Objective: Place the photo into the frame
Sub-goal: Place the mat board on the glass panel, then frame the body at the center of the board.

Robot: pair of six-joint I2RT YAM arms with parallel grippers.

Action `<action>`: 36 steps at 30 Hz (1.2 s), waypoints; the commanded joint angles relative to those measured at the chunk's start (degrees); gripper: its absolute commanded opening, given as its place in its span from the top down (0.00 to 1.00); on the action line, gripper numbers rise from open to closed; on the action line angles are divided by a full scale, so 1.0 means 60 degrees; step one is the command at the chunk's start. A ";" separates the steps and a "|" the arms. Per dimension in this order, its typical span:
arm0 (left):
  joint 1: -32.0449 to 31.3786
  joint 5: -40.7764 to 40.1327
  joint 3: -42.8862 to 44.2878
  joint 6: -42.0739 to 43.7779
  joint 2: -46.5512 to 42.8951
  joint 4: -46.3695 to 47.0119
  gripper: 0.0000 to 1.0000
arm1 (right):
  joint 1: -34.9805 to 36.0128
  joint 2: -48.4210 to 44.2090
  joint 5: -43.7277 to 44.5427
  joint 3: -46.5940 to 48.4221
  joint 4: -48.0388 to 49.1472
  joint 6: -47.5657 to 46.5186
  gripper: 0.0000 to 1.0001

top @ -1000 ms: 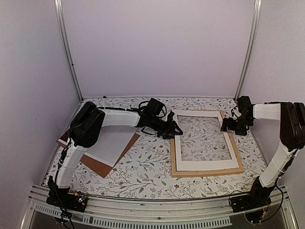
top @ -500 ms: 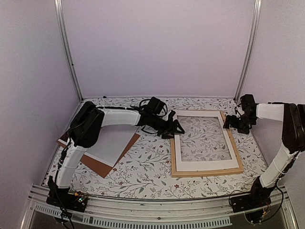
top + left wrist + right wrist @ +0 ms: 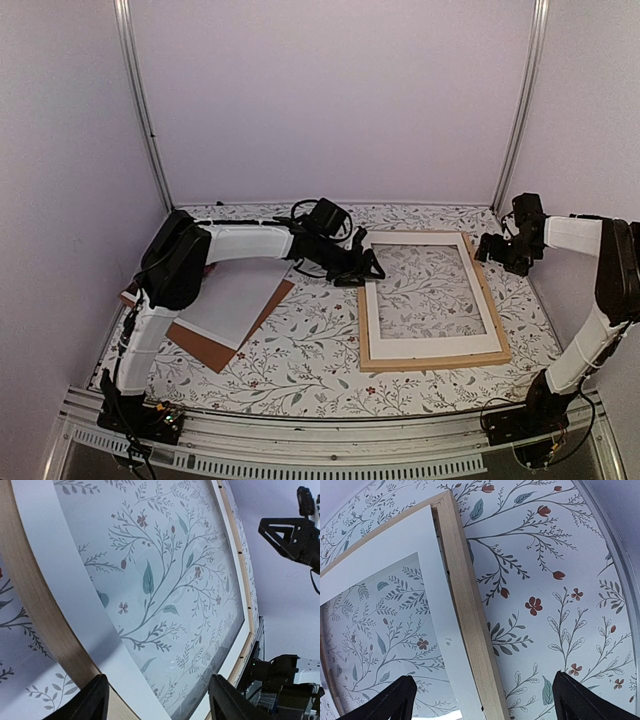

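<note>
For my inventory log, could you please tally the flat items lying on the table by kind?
Wooden frame: 1
White mat: 1
Photo, white back up: 1
Brown backing board: 1
Total: 4

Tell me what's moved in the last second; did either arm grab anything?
The right gripper drew back rightward off the frame's right rail, open and empty. The left gripper stayed at the frame's left edge, open. Frame, white mat and the photo on the brown board did not move.
</note>
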 commanded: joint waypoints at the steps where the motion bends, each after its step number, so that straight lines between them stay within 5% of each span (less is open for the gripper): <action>1: -0.0152 -0.0371 0.0121 0.0466 -0.0436 -0.0319 0.29 | -0.0030 -0.0092 -0.0222 0.0001 0.0290 0.0072 0.01; 36: -0.0174 -0.1770 0.2066 0.1161 0.1212 -0.1386 0.28 | -0.0031 0.0633 -0.0710 -0.0513 0.1099 0.0070 0.01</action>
